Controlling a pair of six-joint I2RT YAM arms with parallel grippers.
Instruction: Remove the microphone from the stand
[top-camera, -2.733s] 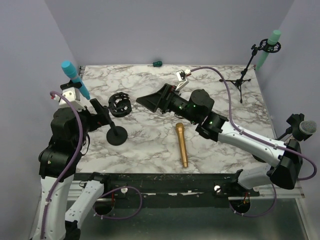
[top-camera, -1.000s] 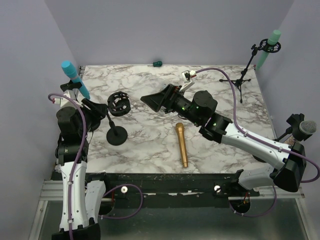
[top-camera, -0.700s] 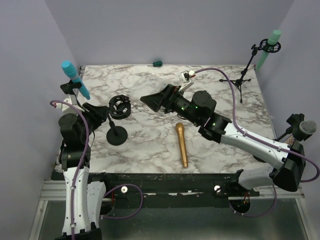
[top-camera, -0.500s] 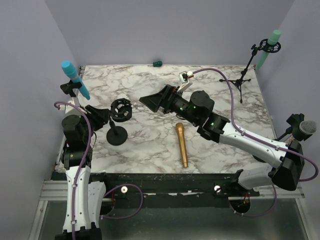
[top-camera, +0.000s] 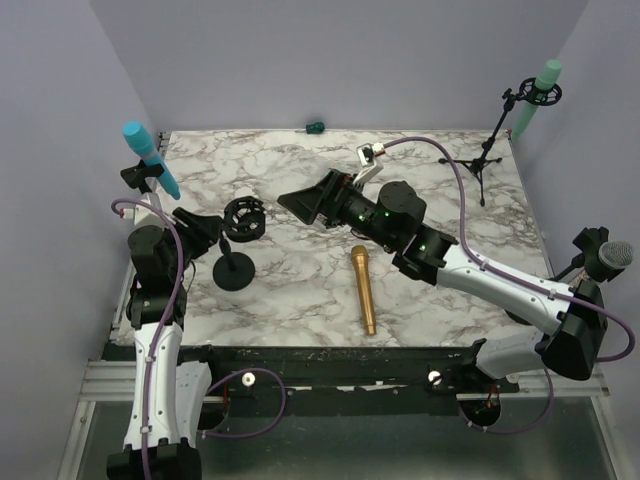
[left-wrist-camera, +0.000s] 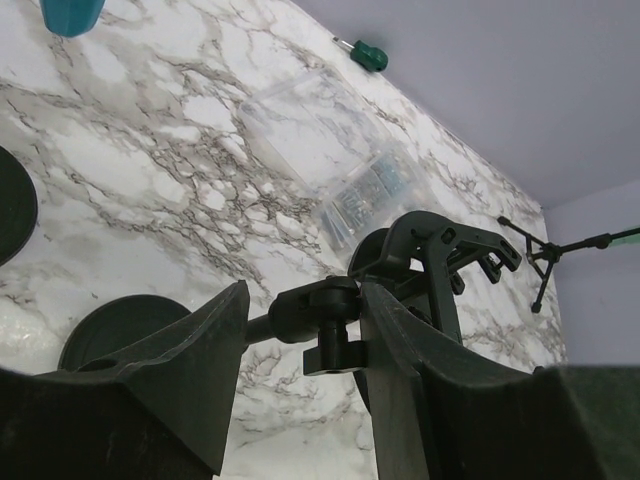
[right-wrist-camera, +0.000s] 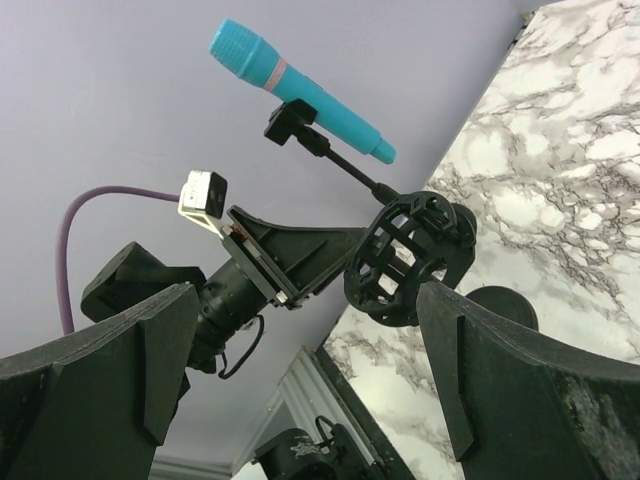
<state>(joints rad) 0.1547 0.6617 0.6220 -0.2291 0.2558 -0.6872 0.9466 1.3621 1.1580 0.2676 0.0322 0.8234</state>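
A gold microphone (top-camera: 363, 290) lies flat on the marble table, apart from both grippers. Left of it is a black stand with a round base (top-camera: 235, 271) and an empty cage mount (top-camera: 243, 219). My left gripper (top-camera: 212, 232) is shut on the stand's swivel joint (left-wrist-camera: 315, 308), just below the cage mount (left-wrist-camera: 440, 250), with the base (left-wrist-camera: 120, 325) below it. My right gripper (top-camera: 300, 203) hangs open above the table to the right of the cage, holding nothing. In the right wrist view the cage (right-wrist-camera: 410, 260) shows beyond the wide jaws.
A teal microphone (top-camera: 150, 158) sits in a clip stand at the left edge. A green microphone (top-camera: 535, 98) is on a tripod at back right, a grey one (top-camera: 612, 255) at the right edge. A clear parts box (left-wrist-camera: 330, 150) and a green screwdriver (top-camera: 315, 126) lie farther back.
My left arm has come down lower, and the cage mount has tipped a little nearer with it. The right arm and the gold microphone have stayed put.
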